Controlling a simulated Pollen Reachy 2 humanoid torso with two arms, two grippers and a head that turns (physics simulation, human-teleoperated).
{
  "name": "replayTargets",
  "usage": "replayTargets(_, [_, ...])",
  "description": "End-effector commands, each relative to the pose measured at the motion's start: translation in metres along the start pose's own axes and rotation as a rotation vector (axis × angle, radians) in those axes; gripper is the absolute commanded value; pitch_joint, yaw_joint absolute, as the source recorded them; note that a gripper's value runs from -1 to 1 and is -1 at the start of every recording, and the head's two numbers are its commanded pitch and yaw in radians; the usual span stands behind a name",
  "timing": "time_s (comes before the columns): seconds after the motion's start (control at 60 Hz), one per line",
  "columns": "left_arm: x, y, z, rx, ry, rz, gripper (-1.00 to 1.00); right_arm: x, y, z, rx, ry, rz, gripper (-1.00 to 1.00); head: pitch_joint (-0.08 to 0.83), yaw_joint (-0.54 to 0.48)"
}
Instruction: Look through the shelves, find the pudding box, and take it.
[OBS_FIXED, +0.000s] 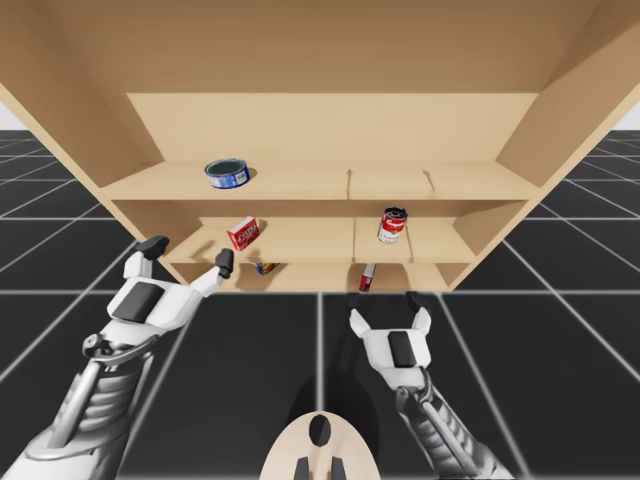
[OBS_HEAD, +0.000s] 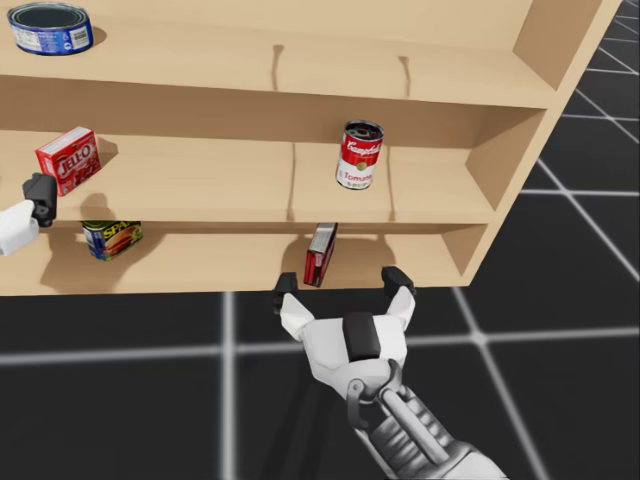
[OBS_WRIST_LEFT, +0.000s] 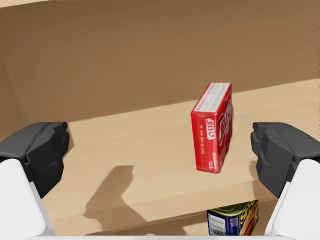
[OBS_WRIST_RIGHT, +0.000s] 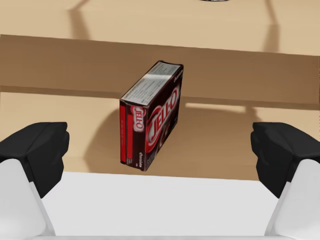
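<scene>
Dark brown box (OBS_WRIST_RIGHT: 150, 117) on lowest shelf (OBS_WRIST_RIGHT: 225, 150) ahead of wide right jaws; left jaws wide

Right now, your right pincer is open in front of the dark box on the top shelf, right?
No. The dark box stands on the bottom shelf, not the top; the head view shows it. My right pincer is open in front of it.

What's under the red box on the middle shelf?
The red box rests on the shelf board; on the shelf below, a blue-and-yellow can, its top covered by the board's edge.
</scene>
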Motion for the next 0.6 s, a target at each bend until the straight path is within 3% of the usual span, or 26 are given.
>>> replayTargets(0.017, [0.0,-0.002,0.001,-0.008,0.006,-0.002,-1.0,-0.006,0.059,-0.023,-0.064,0.068,-0.179,-1.0,0.585,-0.2])
replayTargets(0.317, [0.002,-0.003,0.003,-0.003,0.001,0.0,-1.0,-0.01,0.092,-0.069,-0.068,0.112,-0.192,-1.0,0.591,-0.19])
replayTargets(0.467, [0.001,-0.004,0.004,-0.004,0.004,0.001,-1.0,-0.019,0.101,-0.088,-0.07,0.195,-0.227,-1.0,0.595,-0.18])
replayTargets(0.6, [0.002,-0.005,0.004,-0.007,0.004,0.0,-1.0,-0.026,0.109,-0.097,-0.048,0.241,-0.217,-1.0,0.6,-0.18])
